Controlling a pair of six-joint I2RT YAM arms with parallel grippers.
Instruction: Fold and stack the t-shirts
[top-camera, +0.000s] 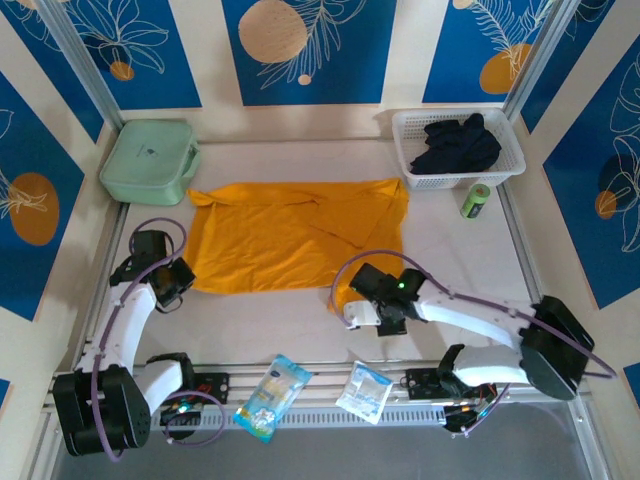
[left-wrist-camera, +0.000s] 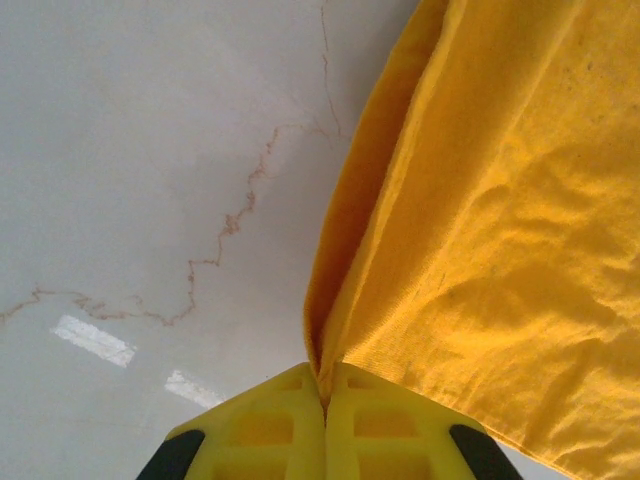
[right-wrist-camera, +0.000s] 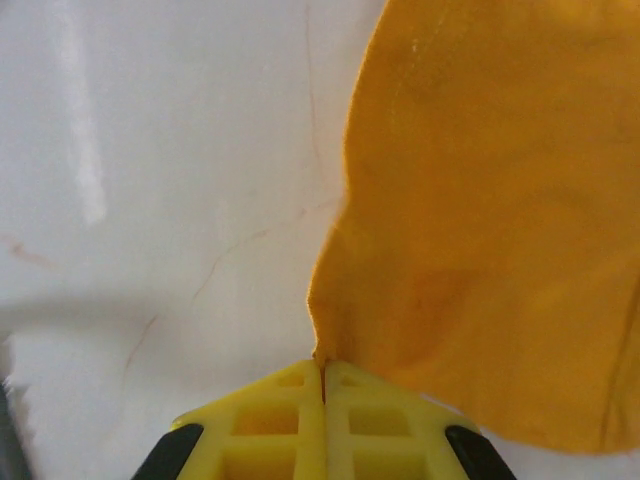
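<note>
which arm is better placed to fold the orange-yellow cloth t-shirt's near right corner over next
Right, probably: the right end effector is shut on that corner of the plain orange-yellow cloth t-shirt, while the left end effector pinches the near left corner.

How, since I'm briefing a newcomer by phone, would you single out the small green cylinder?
Find the white basket of dark clothes in the far right corner. Just in front of its near wall lies the small green cylinder, right of the orange t-shirt. It alone is bright green and round; the mint case sits far left.
</note>
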